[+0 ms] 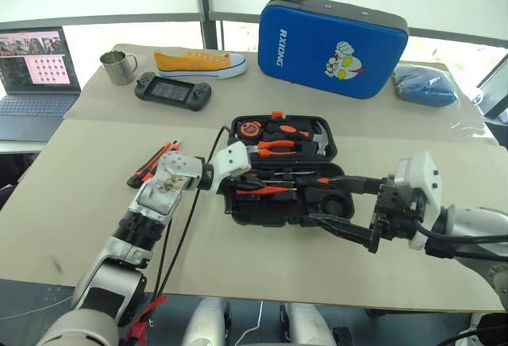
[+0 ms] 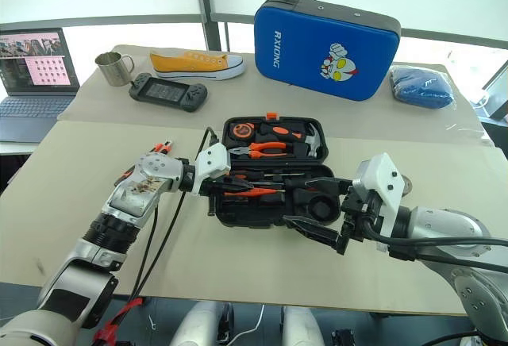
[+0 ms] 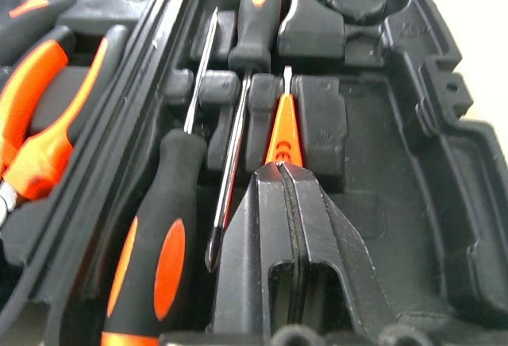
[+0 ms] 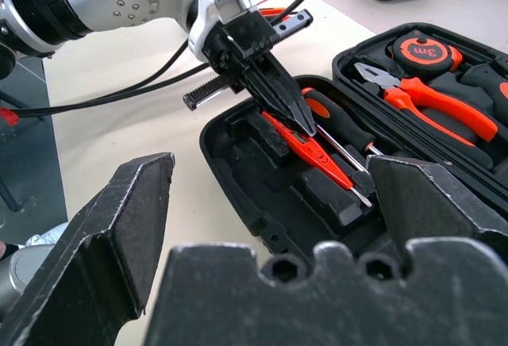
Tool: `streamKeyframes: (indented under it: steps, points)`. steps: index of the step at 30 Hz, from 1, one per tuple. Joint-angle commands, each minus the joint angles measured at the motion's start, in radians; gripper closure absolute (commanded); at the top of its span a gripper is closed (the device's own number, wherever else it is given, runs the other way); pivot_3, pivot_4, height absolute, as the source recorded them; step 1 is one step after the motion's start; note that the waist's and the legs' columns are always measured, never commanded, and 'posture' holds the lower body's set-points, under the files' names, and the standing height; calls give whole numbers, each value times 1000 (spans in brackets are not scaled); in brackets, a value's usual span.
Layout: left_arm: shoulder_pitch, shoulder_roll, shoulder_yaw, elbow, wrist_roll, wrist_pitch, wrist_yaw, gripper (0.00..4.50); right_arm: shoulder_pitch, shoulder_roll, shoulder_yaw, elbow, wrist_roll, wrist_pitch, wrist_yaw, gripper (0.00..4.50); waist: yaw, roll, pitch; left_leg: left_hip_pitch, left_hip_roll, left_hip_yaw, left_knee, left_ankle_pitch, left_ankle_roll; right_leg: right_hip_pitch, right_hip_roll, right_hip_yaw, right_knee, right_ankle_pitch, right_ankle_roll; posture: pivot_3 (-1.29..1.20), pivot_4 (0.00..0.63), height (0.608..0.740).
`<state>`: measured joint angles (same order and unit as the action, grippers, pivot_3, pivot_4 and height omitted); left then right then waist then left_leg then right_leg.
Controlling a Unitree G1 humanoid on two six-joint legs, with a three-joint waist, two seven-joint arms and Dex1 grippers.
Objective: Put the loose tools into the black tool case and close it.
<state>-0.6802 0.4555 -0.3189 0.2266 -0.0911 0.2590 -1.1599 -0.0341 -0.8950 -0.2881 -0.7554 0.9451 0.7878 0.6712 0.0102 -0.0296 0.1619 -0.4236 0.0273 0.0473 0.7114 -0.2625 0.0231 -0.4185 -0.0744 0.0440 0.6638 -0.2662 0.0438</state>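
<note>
While the right gripper (image 1: 343, 206) hangs spread wide over the open black tool case (image 1: 317, 215), the left gripper (image 4: 305, 130) is pinched on the small all-orange screwdriver (image 4: 317, 155) in the near tray.

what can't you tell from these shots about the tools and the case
- Whether the shut left pincer pinches or just touches the small orange screwdriver: its tips cover the handle.
- Utility knife: partly hidden behind the left arm.
- Black tool case near slots: hidden by the right pincer only at the right edge.

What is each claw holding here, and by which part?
Left claw is shut on the small orange screwdriver, at its handle end, over the black tool case. Right claw holds nothing.
</note>
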Motion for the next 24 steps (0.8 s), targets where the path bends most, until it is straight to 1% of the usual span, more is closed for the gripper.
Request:
streamKeyframes:
  steps: [1,9,12,14,20,22,24]
  points:
    - [3,-10,-5,24,21,-46,17,4475,-2,-11,-20,-18,1,-13,3,0,0,0,0,0,0,0,0,0,0,0,0,0,0,0,0,0,150,740]
    - [12,-16,-33,100,63,-104,29,4475,8,-10,-24,-22,-1,-16,5,0,1,0,0,2,0,0,0,0,0,3,0,0,0,0,0,0,150,740]
    - [24,-10,-48,110,78,-126,20,4475,13,-9,-26,-23,-1,-17,5,0,0,0,0,9,0,0,0,-1,1,11,0,-1,-2,0,0,0,150,740]
    - [35,-4,-53,111,80,-122,12,4475,14,-8,-25,-24,-2,-18,4,0,0,0,0,13,1,0,-1,-1,1,16,0,-1,-4,0,0,0,150,740]
    - [61,6,-37,109,66,-83,2,4475,1,-10,-17,-14,-7,-23,12,0,-1,0,-1,15,1,0,-1,-1,1,17,1,-1,-4,0,0,0,150,740]
    - [69,12,-17,81,50,-68,5,4475,-12,-9,-5,-6,-13,-28,21,0,-2,0,-1,16,2,0,-1,-1,1,18,1,-1,-4,0,0,0,150,740]
    - [65,27,57,-21,-35,30,5,3975,-45,-6,15,11,-14,-31,32,0,-6,0,-1,16,2,0,-1,-1,1,17,1,-1,-4,0,0,0,150,740]
